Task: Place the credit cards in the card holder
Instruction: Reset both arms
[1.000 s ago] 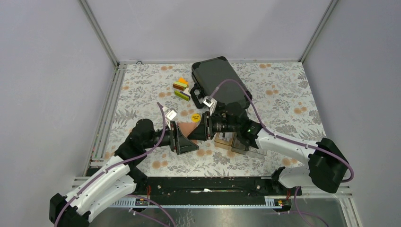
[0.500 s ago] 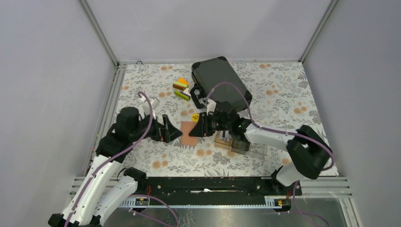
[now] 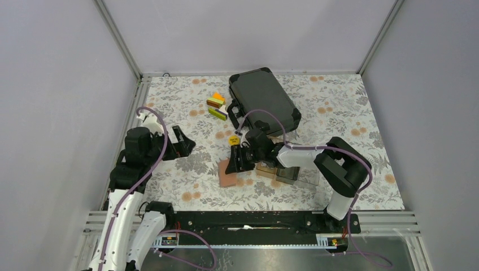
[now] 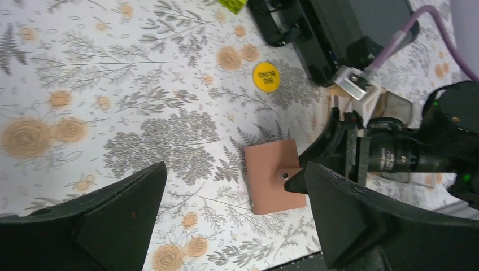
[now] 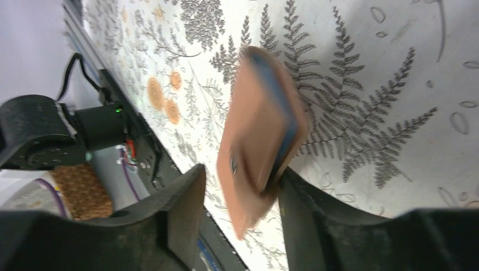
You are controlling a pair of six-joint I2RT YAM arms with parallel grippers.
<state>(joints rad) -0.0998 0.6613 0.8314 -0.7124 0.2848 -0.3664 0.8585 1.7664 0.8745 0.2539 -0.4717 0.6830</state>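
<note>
The card holder [image 3: 227, 176] may slip if the right end effector [image 3: 234, 165], hold unclear, lets go; the left end effector [image 3: 186, 142] at nine o'clock is apart.

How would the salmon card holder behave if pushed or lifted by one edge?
The card holder lies flat and thin, so pushed it should slide, not roll or tip. Its blue-lined edge in the right wrist view suggests two folded covers; gripped by one, it may flop open.

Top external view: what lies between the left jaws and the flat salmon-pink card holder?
Only bare flower-printed tablecloth lies between the left gripper and the card holder, as the top external view shows.
</note>
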